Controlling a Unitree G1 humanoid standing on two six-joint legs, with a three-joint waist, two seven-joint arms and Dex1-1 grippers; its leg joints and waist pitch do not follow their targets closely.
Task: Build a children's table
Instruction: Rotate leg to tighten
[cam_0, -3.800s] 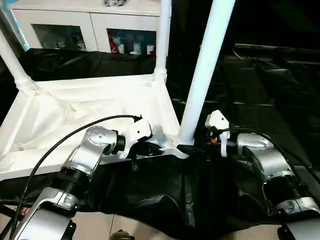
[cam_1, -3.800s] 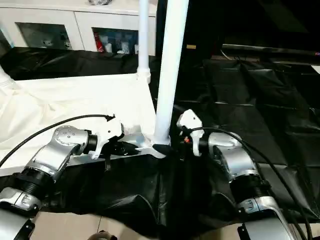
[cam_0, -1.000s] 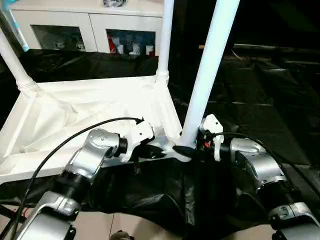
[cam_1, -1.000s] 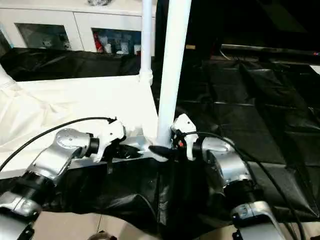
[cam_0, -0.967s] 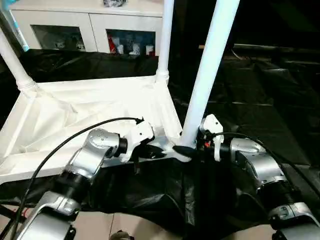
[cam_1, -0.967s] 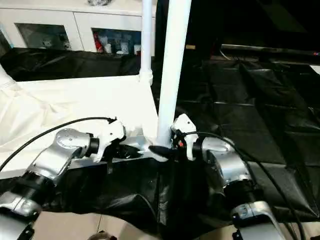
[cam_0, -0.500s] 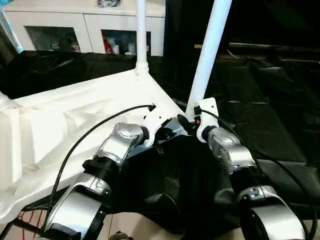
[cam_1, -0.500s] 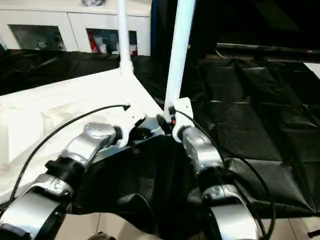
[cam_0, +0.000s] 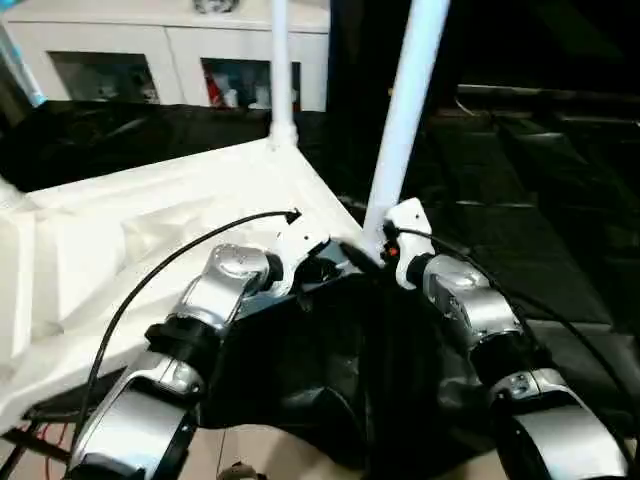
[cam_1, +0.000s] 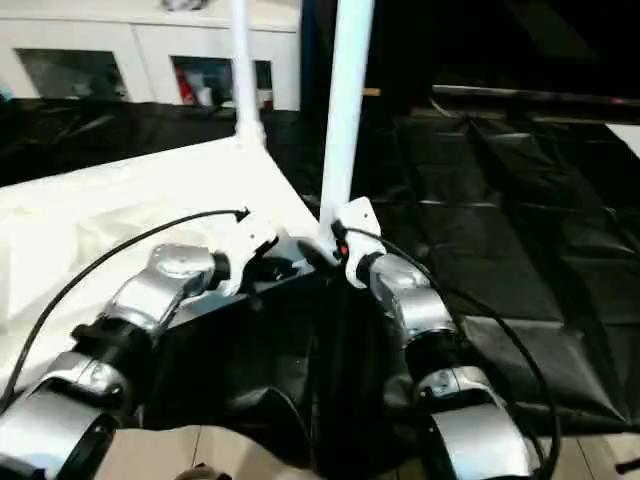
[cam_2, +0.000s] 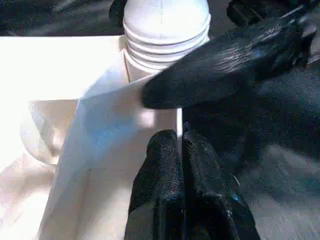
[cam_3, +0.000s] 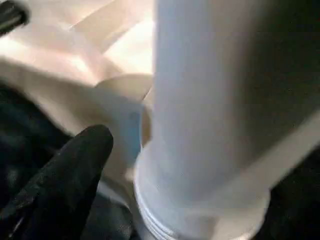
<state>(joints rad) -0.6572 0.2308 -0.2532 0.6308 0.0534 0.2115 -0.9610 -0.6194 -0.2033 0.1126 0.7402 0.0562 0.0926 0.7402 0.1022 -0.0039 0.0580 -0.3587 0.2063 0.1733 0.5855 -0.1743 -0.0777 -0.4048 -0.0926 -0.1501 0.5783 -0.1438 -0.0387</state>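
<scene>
The children's table lies upside down: its white top rests ribbed side up on black cloth, with legs standing up from its corners. The near leg rises from the corner socket between my two grippers. A far leg stands at the back corner. My left gripper is shut on the thin rim of the top, right beside that socket. My right gripper sits at the near leg's base. One of its fingers stands a little off the leg; the other is hidden behind it.
Black cloth covers the surface under and to the right of the table top. A white cabinet with glass doors stands along the back. A black cable arcs over my left forearm.
The whole view has shifted with the head. My right gripper's jaws have widened at the leg's base, and one finger now stands off the leg. The left gripper keeps its hold on the rim.
</scene>
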